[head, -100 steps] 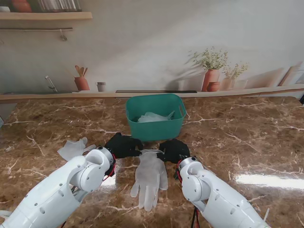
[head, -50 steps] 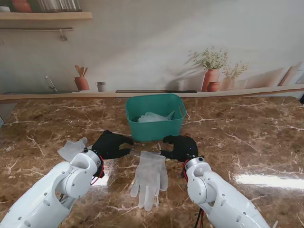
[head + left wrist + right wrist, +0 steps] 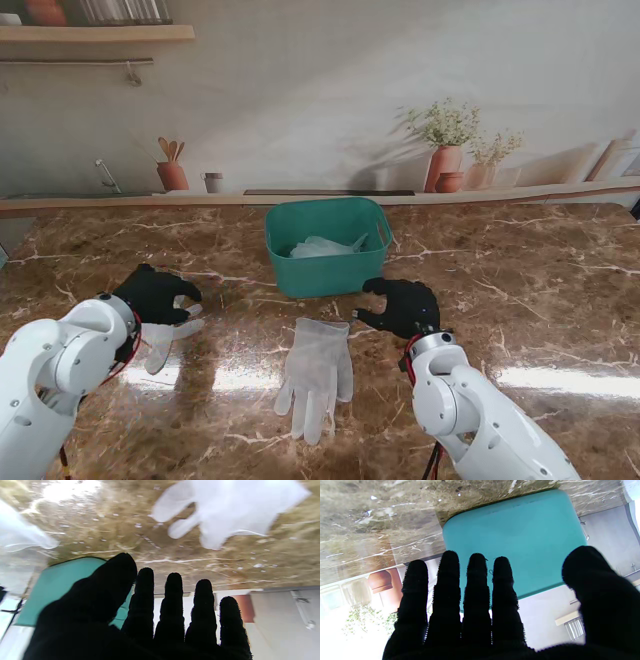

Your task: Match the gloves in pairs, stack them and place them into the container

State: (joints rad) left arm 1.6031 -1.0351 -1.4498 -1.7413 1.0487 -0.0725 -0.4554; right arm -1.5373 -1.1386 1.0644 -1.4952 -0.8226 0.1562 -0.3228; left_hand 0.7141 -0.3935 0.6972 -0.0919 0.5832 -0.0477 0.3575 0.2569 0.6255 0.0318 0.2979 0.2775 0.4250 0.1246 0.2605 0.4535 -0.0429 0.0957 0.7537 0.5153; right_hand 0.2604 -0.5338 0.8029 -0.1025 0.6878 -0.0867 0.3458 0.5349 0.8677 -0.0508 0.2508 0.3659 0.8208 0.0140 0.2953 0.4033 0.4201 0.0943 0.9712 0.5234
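While the white glove point(image 3: 316, 373) lay flat on the marble table point(image 3: 540, 300), cuff toward the container and fingers pointing nearer to me, it rested alone in the middle, touched by neither hand. A second white glove point(image 3: 168, 338) lay well to its left, partly covered in the stand view by the left hand point(image 3: 155, 294); in the left wrist view that glove point(image 3: 225, 512) showed blurred past the black fingertips point(image 3: 146, 580), and whether the hand touched it could not be told. The left hand's fingers were spread and held nothing. The right hand point(image 3: 403, 305) hovered to the right of the central glove, just beside the near right corner of the teal container point(image 3: 328, 270), its fingers extended and apart, gripping nothing. From the right wrist view the container wall point(image 3: 515, 535) filled the space beyond the fingers point(image 3: 476, 580). Inside the container lay pale material, apparently more gloves point(image 3: 322, 246), though details were too small to make out.
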